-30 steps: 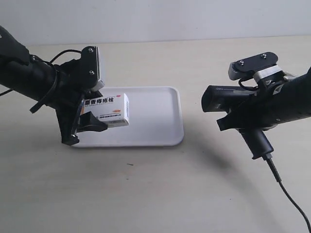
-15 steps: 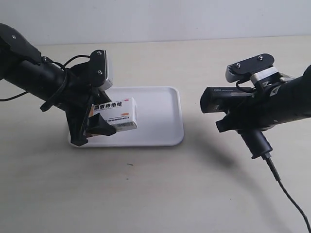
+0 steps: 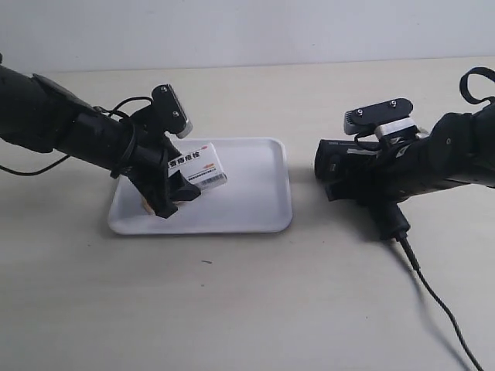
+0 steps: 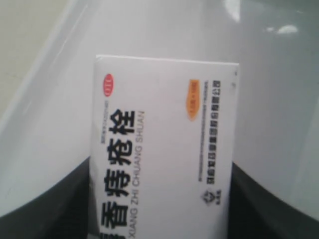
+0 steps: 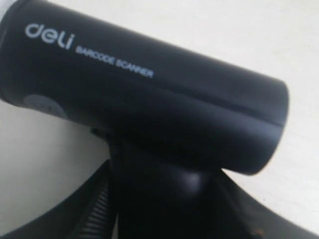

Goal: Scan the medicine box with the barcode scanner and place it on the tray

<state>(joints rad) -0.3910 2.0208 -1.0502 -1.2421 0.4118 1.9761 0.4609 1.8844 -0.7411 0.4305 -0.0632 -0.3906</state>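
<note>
The white medicine box with black Chinese lettering is tilted low over the white tray, held by my left gripper, which is shut on it. In the left wrist view the medicine box fills the middle between the dark fingers, with the tray close beneath. The black barcode scanner is held by my right gripper, low near the table right of the tray. In the right wrist view the barcode scanner shows "deli" lettering, my fingers shut on its handle.
The scanner's black cable trails across the beige table toward the front right. A pale wall runs along the back.
My left gripper has lowered and tilted the medicine box down toward the tray. My right arm has dropped the scanner lower toward the table.
</note>
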